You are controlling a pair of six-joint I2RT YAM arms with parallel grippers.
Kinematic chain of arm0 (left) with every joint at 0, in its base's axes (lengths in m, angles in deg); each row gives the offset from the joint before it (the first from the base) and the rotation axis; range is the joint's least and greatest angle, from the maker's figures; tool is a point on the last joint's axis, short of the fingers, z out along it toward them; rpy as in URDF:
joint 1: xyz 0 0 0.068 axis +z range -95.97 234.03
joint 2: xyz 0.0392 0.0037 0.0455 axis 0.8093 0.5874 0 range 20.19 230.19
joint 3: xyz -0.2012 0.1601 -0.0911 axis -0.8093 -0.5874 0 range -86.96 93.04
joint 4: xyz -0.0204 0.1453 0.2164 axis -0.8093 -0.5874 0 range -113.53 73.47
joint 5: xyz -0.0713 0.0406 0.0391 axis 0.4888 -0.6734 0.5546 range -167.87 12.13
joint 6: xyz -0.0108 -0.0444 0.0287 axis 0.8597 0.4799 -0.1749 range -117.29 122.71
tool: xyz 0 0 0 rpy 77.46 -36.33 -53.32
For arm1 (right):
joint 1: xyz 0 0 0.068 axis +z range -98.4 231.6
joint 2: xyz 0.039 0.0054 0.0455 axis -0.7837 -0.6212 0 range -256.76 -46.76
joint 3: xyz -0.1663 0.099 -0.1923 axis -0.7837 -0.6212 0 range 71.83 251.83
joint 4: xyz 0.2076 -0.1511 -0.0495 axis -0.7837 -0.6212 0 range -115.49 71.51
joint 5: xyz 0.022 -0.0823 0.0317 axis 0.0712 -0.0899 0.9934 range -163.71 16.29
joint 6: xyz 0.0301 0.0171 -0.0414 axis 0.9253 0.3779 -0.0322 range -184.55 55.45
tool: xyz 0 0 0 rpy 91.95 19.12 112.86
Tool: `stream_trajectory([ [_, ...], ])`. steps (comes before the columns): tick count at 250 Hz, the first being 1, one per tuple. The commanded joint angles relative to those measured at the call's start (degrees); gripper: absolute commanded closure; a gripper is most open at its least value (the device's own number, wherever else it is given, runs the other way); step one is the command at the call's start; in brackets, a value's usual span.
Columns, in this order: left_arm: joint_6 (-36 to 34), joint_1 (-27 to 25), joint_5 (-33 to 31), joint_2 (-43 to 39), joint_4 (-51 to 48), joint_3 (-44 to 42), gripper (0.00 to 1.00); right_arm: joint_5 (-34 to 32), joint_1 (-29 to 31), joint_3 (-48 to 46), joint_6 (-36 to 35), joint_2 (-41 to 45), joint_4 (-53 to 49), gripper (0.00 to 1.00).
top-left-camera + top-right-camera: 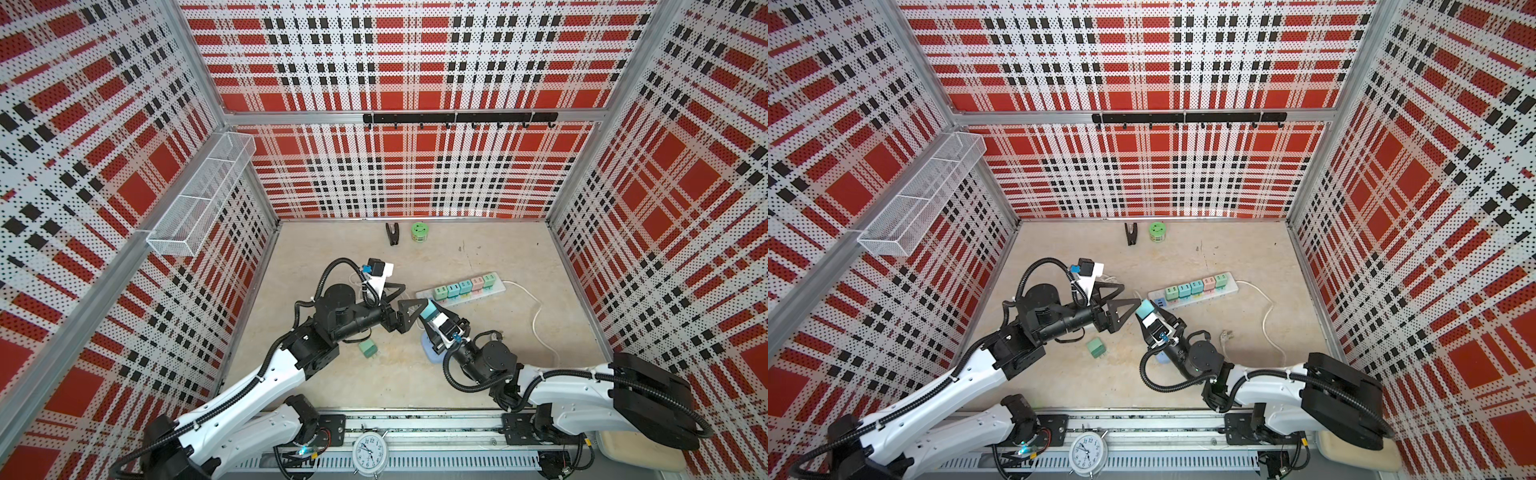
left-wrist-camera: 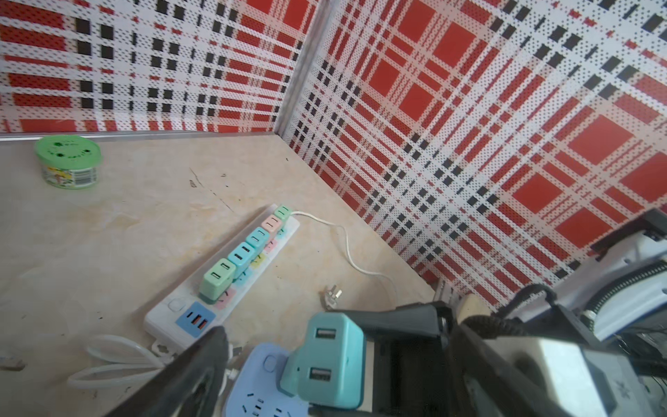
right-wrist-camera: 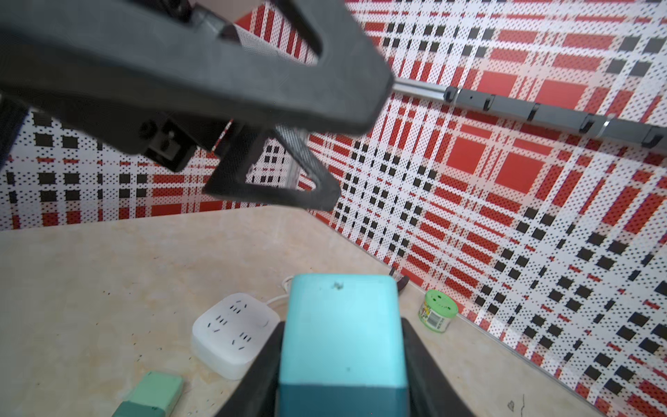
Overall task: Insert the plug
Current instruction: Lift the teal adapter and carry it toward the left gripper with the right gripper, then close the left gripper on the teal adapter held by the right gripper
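Note:
My right gripper (image 1: 432,313) (image 3: 343,325) is shut on the teal plug (image 1: 430,309) (image 1: 1145,309) (image 3: 343,332), a boxy charger with two USB ports (image 2: 330,361). The plug hangs high above a lavender power strip (image 2: 260,390) (image 1: 430,349). Its prongs are hidden. My left gripper (image 1: 413,294) (image 1: 1131,294) stands open right beside the plug, holding nothing. Both of its fingers (image 2: 195,372) show in the left wrist view, and both loom overhead in the right wrist view.
A long white power strip (image 1: 496,286) carries several coloured chargers. A white square strip (image 3: 231,332) and a loose green charger (image 1: 368,348) lie under the left arm. A green tin (image 1: 419,231) and black clip (image 1: 392,233) stand at the back wall. A white cable (image 1: 536,316) trails right.

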State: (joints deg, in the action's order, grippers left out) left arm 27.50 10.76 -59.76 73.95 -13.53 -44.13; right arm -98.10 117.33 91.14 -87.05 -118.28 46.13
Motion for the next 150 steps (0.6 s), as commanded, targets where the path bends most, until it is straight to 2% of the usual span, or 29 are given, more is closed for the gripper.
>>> stream_trajectory([
  [1, -1.4, -1.1, 3.5, 0.4, -0.4, 1.9, 0.04, 1.7, -0.2, -0.3, -3.7, 0.8, 8.7, 0.77],
  [50, -2.1, -2.6, 4.5, 1.1, -1.3, 3.0, 0.06, 3.9, -0.2, 0.6, -4.8, 0.6, 10.8, 0.79],
  [113, -3.6, -3.8, 7.3, 5.0, -1.3, 5.5, 0.17, 6.5, -0.2, 1.8, -4.5, 1.3, 9.4, 0.79],
  [121, -3.9, -4.0, 7.6, 5.6, -1.3, 5.8, 0.21, 6.4, -0.2, 1.7, -4.3, 1.2, 9.5, 0.79],
  [150, -4.0, -4.5, 8.1, 7.1, -1.3, 6.7, 0.43, 6.3, -0.2, 1.6, -4.5, 0.8, 10.4, 0.79],
])
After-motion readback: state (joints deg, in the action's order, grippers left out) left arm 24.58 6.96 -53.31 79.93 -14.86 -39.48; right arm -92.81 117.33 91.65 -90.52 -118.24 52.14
